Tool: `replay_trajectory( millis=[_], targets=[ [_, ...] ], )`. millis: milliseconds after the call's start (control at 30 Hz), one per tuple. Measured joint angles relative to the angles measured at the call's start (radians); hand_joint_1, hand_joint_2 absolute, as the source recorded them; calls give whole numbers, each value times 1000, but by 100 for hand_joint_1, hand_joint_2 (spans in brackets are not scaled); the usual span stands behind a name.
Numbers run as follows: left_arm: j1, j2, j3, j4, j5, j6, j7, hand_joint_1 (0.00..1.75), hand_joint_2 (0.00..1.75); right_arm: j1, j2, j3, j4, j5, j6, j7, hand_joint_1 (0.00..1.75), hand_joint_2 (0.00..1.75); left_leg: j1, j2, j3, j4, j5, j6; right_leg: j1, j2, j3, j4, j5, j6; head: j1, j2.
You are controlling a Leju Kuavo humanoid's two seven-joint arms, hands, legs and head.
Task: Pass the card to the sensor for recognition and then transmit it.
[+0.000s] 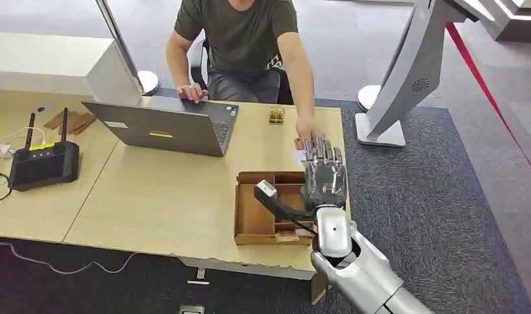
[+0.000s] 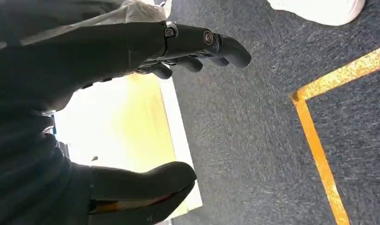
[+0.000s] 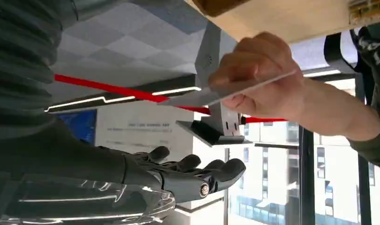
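— Where's the card (image 3: 234,91) now?

— In the person's hand (image 3: 260,77), pinched flat, just beyond the robot's right hand (image 1: 324,175) at the table's (image 1: 164,196) right end. Its long edge points back toward the robot's fingers (image 3: 197,176).

— And those fingers?

— Stretched out, apart, holding nothing. The card sits just off their tips, not touching as far as I can tell.

— The left hand?

— The left hand (image 2: 131,93) hangs low by the table edge, fingers loosely spread, empty. The right is far nearer.

— Anything you can't make out?

— From above, the right hand covers most of the card, and I can't pick out the sensor. The wooden tray (image 1: 253,219) lies beside the wrist.
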State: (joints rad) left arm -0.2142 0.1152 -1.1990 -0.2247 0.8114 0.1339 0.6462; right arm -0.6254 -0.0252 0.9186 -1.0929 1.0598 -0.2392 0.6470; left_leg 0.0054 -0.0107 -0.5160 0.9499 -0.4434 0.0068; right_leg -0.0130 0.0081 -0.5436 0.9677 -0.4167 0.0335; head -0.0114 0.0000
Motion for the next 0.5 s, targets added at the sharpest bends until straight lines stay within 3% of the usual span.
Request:
replay_trajectory(
  millis=[100, 500],
  targets=[
    [0, 0, 0, 0, 0, -8, 2, 0, 175, -11, 0, 1, 4, 44, -42, 32, 0, 175, 0, 0, 0, 0, 0, 0, 0, 0, 0, 0, 0, 0, 0, 0],
    [-3, -3, 0, 0, -10, -11, 8, 0, 175, -21, 0, -1, 6, 95, -91, 39, 0, 175, 0, 0, 0, 0, 0, 0, 0, 0, 0, 0, 0, 0, 0, 0]
  ],
)
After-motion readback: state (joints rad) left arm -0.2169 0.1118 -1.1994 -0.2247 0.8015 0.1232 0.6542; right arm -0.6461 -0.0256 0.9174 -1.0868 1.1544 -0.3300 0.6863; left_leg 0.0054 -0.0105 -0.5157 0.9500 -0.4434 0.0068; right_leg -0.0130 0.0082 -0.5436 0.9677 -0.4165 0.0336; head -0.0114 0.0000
